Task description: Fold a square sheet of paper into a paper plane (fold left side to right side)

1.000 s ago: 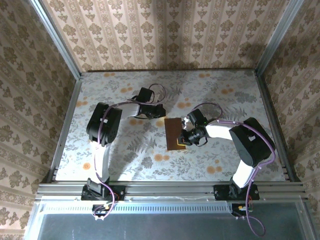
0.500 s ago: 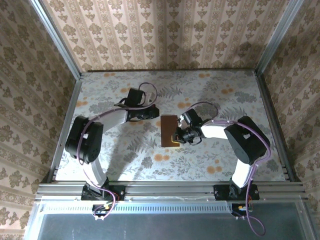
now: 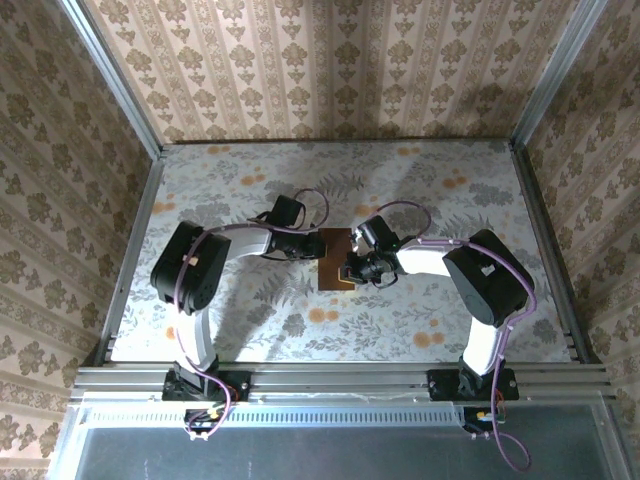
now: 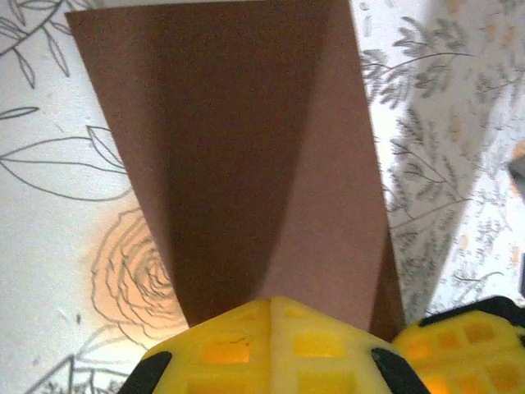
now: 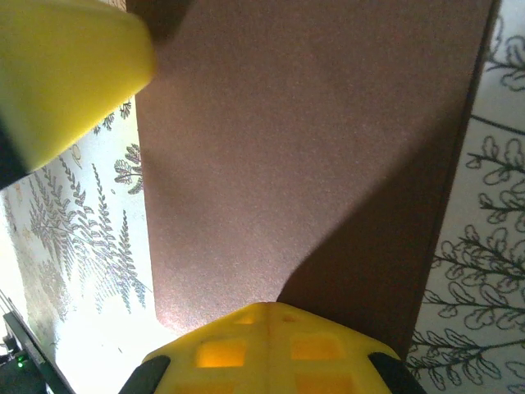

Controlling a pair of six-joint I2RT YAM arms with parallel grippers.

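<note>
Both pressed together: L end effector [image 4: 271,305], R end effector [image 5: 267,310]; tips hide paper [image 4: 246,139] near edges.

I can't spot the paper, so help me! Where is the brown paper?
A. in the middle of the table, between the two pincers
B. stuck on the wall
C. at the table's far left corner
A: the paper lies in the middle of the table, with the left pincer at its left edge and the right pincer at its right edge.
</note>
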